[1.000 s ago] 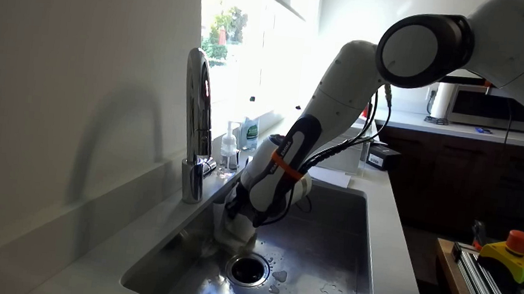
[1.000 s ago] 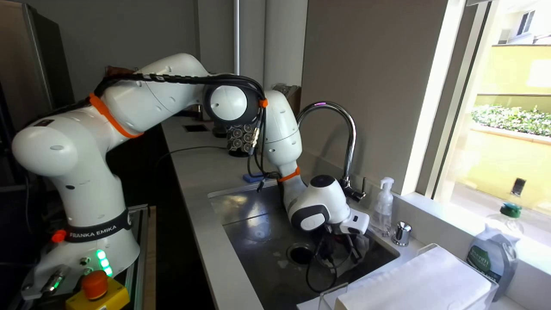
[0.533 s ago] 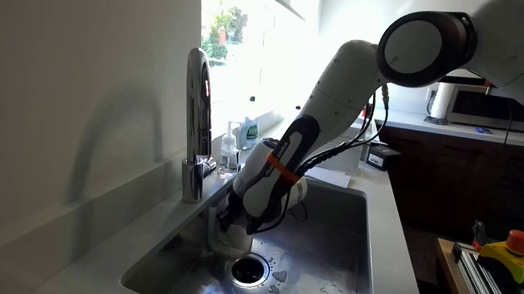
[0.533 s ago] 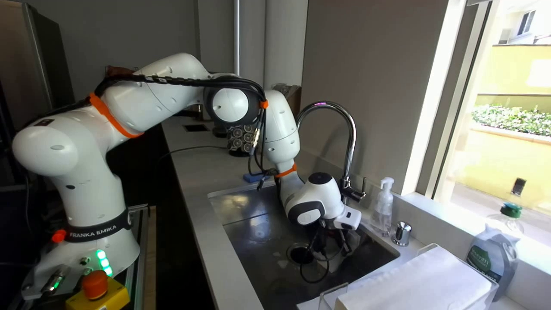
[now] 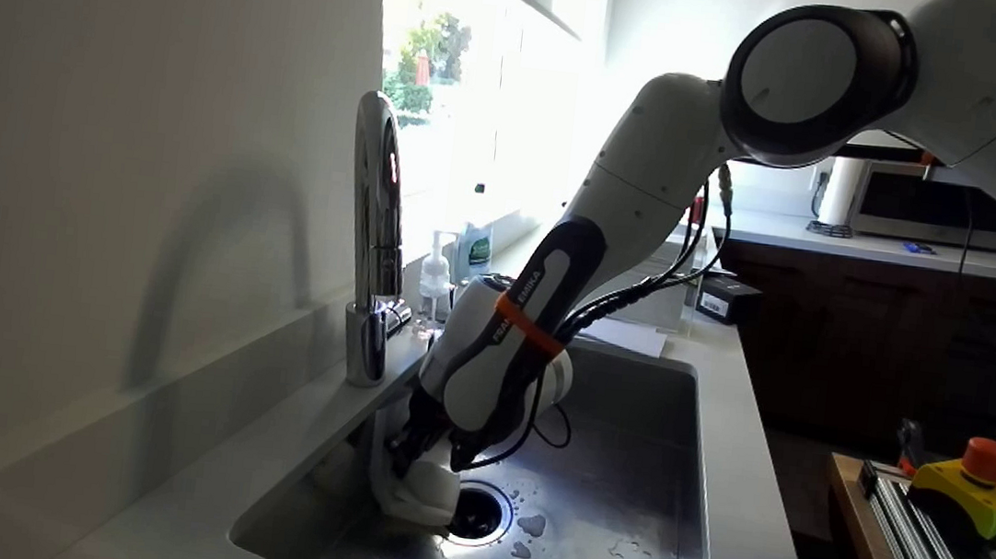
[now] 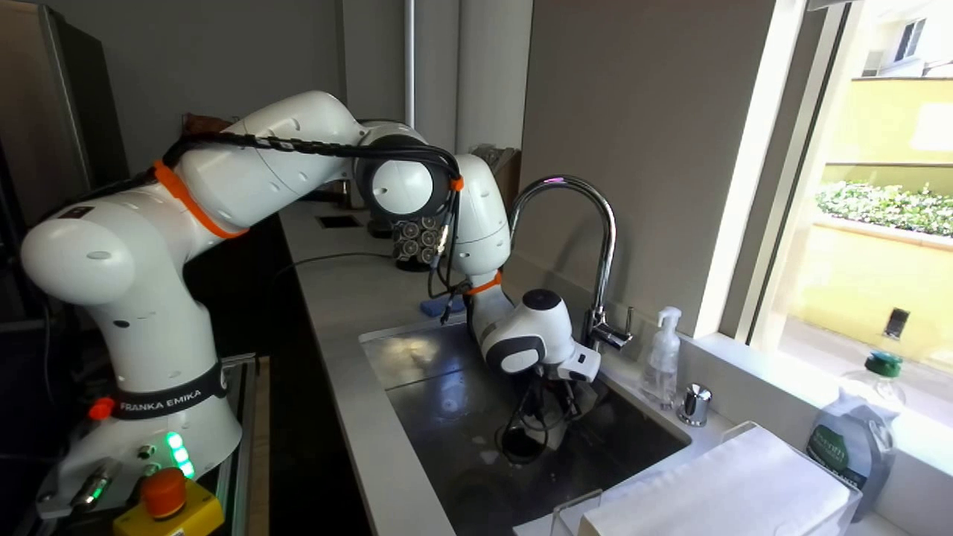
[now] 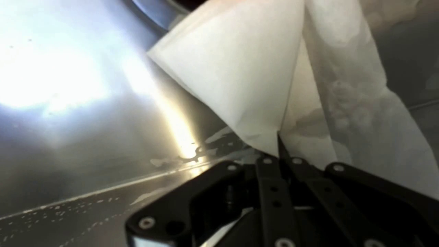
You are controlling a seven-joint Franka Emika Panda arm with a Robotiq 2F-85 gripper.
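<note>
My gripper (image 7: 280, 156) is low in the steel sink (image 5: 616, 477), shut on a white paper towel (image 7: 253, 68). The crumpled towel fans out beyond the fingertips in the wrist view, with a damp, translucent part on the right. In an exterior view the towel (image 5: 420, 494) hangs at the sink floor and covers the left edge of the drain (image 5: 484, 517). From the opposite side, cables and the wrist partly hide the towel (image 6: 555, 428) beside the drain (image 6: 521, 445). Whether it presses on the metal I cannot tell.
A chrome faucet (image 6: 607, 246) rises behind the sink. Nearby stand a clear soap pump (image 6: 663, 357), a dish soap bottle (image 6: 849, 439) and a white box-like holder (image 6: 722, 484). A blue sponge (image 6: 441, 307) lies beyond the sink rim. Water spots (image 5: 532, 526) dot the sink floor.
The gripper and towel have slid along the sink floor, toward the lower left in one exterior view and leftward in the other. The towel now overlaps the drain's edge. The grip stays shut.
</note>
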